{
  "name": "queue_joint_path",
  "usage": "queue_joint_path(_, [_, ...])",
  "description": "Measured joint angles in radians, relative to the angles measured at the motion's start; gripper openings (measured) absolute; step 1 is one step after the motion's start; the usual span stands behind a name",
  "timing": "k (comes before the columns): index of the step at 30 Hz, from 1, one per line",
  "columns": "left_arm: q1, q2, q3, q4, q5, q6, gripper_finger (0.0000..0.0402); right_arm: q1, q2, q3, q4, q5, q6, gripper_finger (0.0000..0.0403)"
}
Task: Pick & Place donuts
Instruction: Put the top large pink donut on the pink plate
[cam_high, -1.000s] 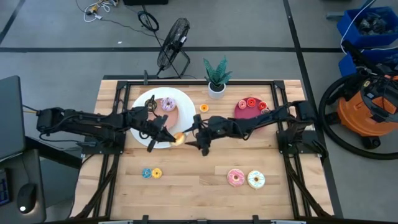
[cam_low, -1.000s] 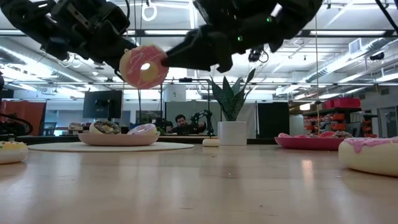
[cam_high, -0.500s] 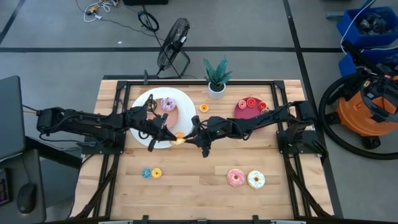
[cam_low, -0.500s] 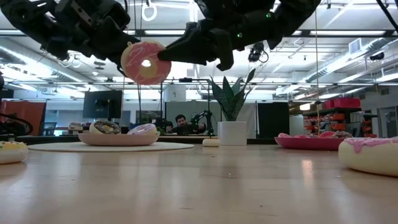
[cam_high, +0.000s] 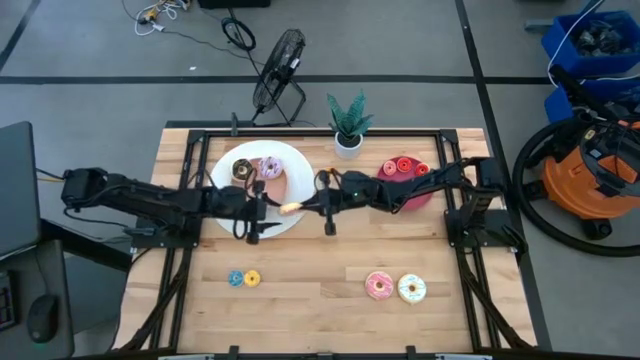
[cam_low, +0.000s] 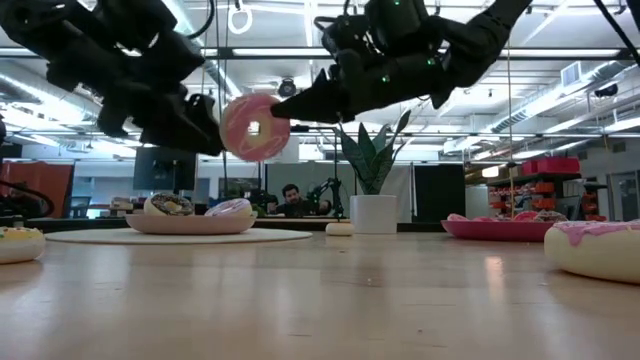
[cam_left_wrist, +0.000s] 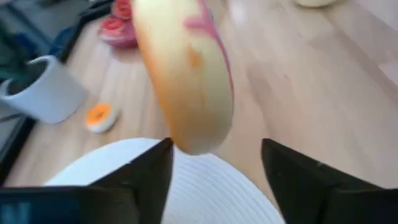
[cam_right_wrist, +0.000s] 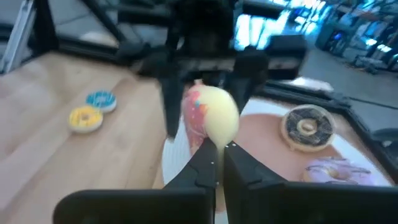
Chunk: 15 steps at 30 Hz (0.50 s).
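**Handing a pink donut across, tool to tool, above the plate edge**

Holding the pink-frosted donut (cam_low: 255, 126) in mid-air is now the right tool (cam_low: 285, 108), fingers pressed together on the donut's rim. The left tool (cam_low: 205, 122) stands just beside the donut with its fingers spread, gripping nothing. The donut hangs over the near rim of the big white plate (cam_high: 225, 160).

Doing this step well, in my judgement: the left tool should back straight off so a finger does not catch the ring, and the right tool should keep its pinch firm, since it holds only a thin edge and the donut could swing or slip. Where the donut goes from here I cannot tell.

Count, high view:
- Donuts on the white plate: two, one chocolate (cam_high: 243, 170), one purple (cam_high: 270, 167).
- Large donuts at the near right of the table (cam_high: 320, 290): two, pink (cam_high: 379, 285) and white (cam_high: 411, 288).
- Tiny rings at the near left: two, blue (cam_high: 235, 278) and yellow (cam_high: 252, 278).
- Tiny orange ring (cam_high: 328, 174) by the potted plant (cam_high: 348, 122): one.
- Magenta dish (cam_high: 420, 195): at least three red rings; the arm partly covers it.
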Motion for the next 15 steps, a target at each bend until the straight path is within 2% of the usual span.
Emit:
queue_joint_path(3, [-0.041, 0.005, 0.002, 0.035, -0.110, -0.073, 0.0282, -0.016, 0.000, -0.013, 0.031, -0.001, 0.015, 0.0006])
queue_joint_path(7, [-0.072, 0.005, 0.002, 0.057, -0.291, -0.218, 0.0294, -0.017, 0.000, -0.013, 0.060, 0.003, 0.013, 0.0006])
queue_joint_path(11, [-0.101, 0.006, 0.002, 0.118, -0.298, -0.251, 0.0284, -0.016, 0.000, -0.013, 0.064, 0.006, 0.015, 0.0007])
queue_joint_path(15, [-0.123, 0.018, 0.002, 0.186, -0.326, -0.264, 0.0251, -0.016, 0.000, -0.013, 0.063, 0.018, 0.017, 0.0007])
